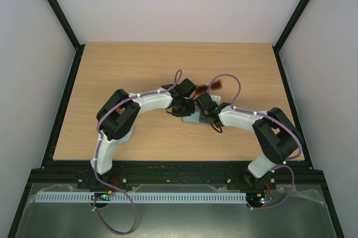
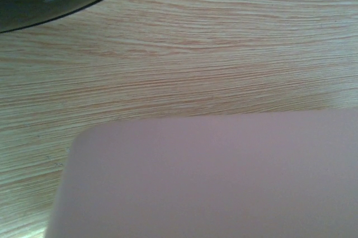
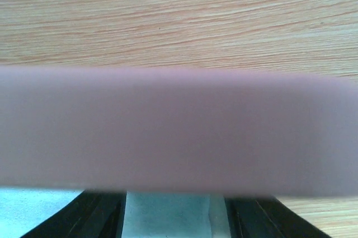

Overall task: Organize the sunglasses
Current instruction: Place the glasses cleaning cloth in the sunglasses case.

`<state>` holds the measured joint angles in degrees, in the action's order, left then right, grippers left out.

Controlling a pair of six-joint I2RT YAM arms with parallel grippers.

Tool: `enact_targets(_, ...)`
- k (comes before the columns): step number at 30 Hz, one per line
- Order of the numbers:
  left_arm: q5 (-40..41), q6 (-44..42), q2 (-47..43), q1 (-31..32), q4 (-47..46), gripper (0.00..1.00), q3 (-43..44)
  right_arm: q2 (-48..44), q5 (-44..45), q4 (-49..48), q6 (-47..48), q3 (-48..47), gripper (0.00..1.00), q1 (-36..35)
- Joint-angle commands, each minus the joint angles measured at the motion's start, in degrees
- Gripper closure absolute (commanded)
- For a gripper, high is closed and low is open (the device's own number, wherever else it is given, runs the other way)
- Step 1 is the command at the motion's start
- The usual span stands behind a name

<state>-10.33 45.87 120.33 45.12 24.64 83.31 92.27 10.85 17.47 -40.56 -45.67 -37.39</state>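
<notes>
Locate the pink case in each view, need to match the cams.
Top external: the case shows as a pale flat patch mid-table, mostly covered.
Left wrist: it fills the lower frame, with its rounded corner at upper left.
Right wrist: it is a blurred pink band across the middle.
Shared landmark: the wood-grain table, seen above the case in both wrist views.

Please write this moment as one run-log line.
left gripper: shut, at pink case | right gripper: fingers apart, at pink case | brown sunglasses: on table, beyond both grippers
</notes>
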Motion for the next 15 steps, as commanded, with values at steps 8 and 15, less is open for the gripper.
enact_targets(8,-3.24,-0.7,-6.65,-0.76,2.51,0.77,-1.08,-12.13,-2.73,5.48,-0.16,-0.14,0.5,1.1)
enact_targets(15,-0.03,-0.52,-14.97,-1.11,2.85,0.7,-6.26,-17.2,-7.1,4.96,-0.69,0.53,0.5,1.09)
